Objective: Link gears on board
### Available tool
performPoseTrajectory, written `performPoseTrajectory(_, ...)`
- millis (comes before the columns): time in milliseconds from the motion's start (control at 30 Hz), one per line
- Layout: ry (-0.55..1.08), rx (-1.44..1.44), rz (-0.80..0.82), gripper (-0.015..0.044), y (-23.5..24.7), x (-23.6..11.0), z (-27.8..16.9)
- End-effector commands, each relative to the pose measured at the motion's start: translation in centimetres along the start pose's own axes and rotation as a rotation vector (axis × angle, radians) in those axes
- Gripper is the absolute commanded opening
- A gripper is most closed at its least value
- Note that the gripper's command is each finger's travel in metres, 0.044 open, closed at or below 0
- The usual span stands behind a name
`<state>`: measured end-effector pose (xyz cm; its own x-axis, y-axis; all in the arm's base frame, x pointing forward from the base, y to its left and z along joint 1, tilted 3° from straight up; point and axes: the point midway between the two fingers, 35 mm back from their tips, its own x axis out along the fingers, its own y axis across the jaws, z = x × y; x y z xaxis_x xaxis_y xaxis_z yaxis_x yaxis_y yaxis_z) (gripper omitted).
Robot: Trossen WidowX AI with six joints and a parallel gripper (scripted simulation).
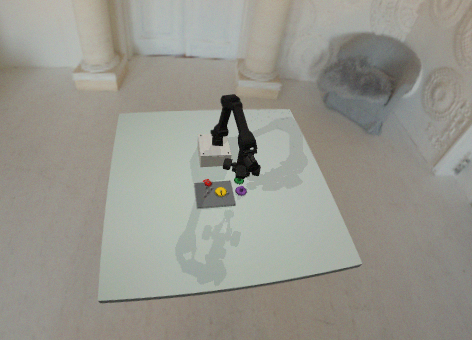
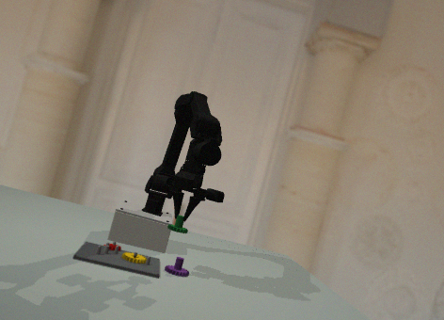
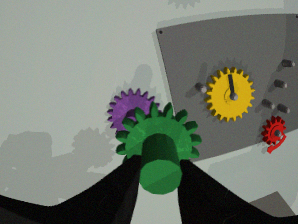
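Observation:
My gripper [image 3: 160, 165] [image 2: 181, 220] is shut on the stem of the green gear [image 3: 159, 127] [image 2: 178, 229] [image 1: 239, 181] and holds it in the air, beside the grey board [image 1: 205, 203] [image 2: 146, 269] [image 3: 185, 40]. The purple gear [image 1: 241, 190] [image 2: 177, 270] [image 3: 131, 102] stands on the table beside the board, partly hidden by the green gear in the wrist view. The yellow gear [image 1: 218, 191] [image 2: 134, 258] [image 3: 231, 107] with a black stripe and the smaller red gear [image 1: 207, 184] [image 2: 113, 247] [image 3: 273, 132] sit on the board. Several bare pegs show: one peg [image 3: 197, 87] beside yellow, others between yellow and red.
The arm's white base box [image 1: 215, 159] [image 2: 139, 232] stands behind the board. A red arrow [image 3: 276, 146] curves beside the red gear. Shadows of the arm and gripper lie over the table [image 1: 150, 266].

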<state>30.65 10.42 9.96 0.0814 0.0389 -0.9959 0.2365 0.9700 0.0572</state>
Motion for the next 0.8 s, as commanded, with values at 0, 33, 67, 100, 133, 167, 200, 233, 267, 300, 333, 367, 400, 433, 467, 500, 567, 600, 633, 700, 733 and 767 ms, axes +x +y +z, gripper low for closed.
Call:
performPoseTrajectory(0,0.009,-0.003,-0.002,0.0,-1.1,0.7,0.2)
performPoseTrajectory(33,0.009,-0.003,-0.002,0.0,-1.3,0.8,0.3)
performPoseTrajectory(67,0.009,-0.003,-0.002,0.0,-1.6,0.9,0.4)
performPoseTrajectory(100,0.009,-0.003,-0.003,0.0,-1.8,0.9,0.4)
performPoseTrajectory(133,0.009,-0.003,-0.003,0.0,-2.0,1.0,0.5)
performPoseTrajectory(167,0.009,-0.003,-0.003,0.0,-2.2,1.1,0.6)
performPoseTrajectory(200,0.009,-0.003,-0.003,0.0,-2.4,1.2,0.7)
performPoseTrajectory(233,0.009,-0.003,-0.003,0.0,-2.7,1.3,0.8)
performPoseTrajectory(267,0.009,-0.003,-0.004,0.0,-2.9,1.4,0.8)
performPoseTrajectory(300,0.009,-0.003,-0.004,0.0,-3.1,1.5,0.9)
performPoseTrajectory(333,0.009,-0.003,-0.004,0.0,-3.3,1.5,1.0)
performPoseTrajectory(367,0.009,-0.003,-0.004,0.0,-3.6,1.6,1.0)
performPoseTrajectory(400,0.009,-0.003,-0.004,0.0,-3.8,1.7,1.1)
performPoseTrajectory(433,0.009,-0.003,-0.005,0.0,-4.0,1.8,1.2)
performPoseTrajectory(467,0.009,-0.003,-0.005,0.0,-4.2,1.9,1.2)
performPoseTrajectory(500,0.008,-0.003,-0.005,0.0,-4.5,2.0,1.3)
performPoseTrajectory(567,0.008,-0.003,-0.005,0.0,-4.9,2.1,1.4)
performPoseTrajectory(600,0.008,-0.003,-0.006,0.0,-5.1,2.2,1.5)
performPoseTrajectory(633,0.008,-0.003,-0.006,0.0,-5.4,2.3,1.5)
performPoseTrajectory(700,0.008,-0.003,-0.006,0.0,-5.8,2.5,1.6)
performPoseTrajectory(733,0.008,-0.003,-0.006,0.0,-6.1,2.5,1.7)
performPoseTrajectory(767,0.008,-0.003,-0.007,0.0,-6.3,2.6,1.7)
